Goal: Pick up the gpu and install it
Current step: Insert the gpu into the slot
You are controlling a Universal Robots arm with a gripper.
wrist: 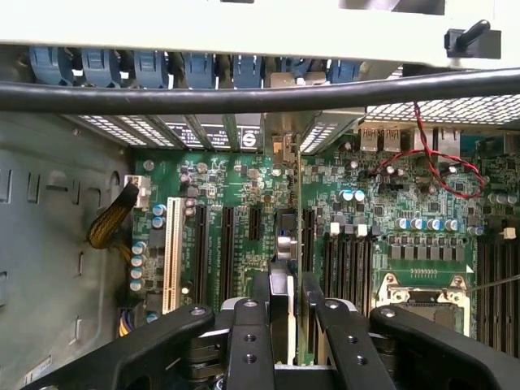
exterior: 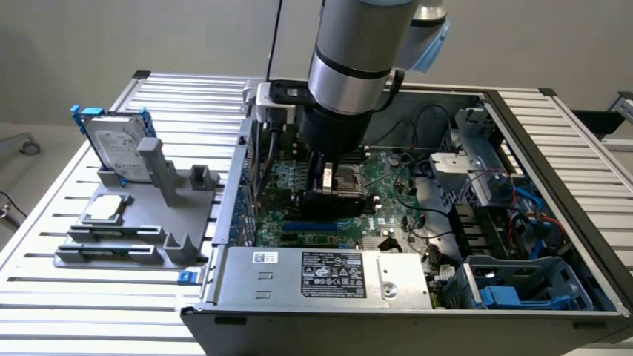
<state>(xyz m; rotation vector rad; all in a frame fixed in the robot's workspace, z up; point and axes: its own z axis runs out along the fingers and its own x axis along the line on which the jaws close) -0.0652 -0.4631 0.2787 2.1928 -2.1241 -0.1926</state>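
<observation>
Exterior view: bright, even diffuse light, soft shadows on bench [exterior: 59, 297]. Motherboard [exterior: 396, 178] dimmer under arm [exterior: 356, 59]. Wrist view: case rim [wrist: 244, 20] blown out white; pincer [wrist: 286, 284], clamped on gpu [wrist: 283, 244], nearly black.

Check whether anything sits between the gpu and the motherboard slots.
Nothing visible does. The fingers grip the gpu edge-on over the black expansion slots, which look empty. The yellow cable bundle lies off by the case wall, and the red wires run well apart from it.
</observation>
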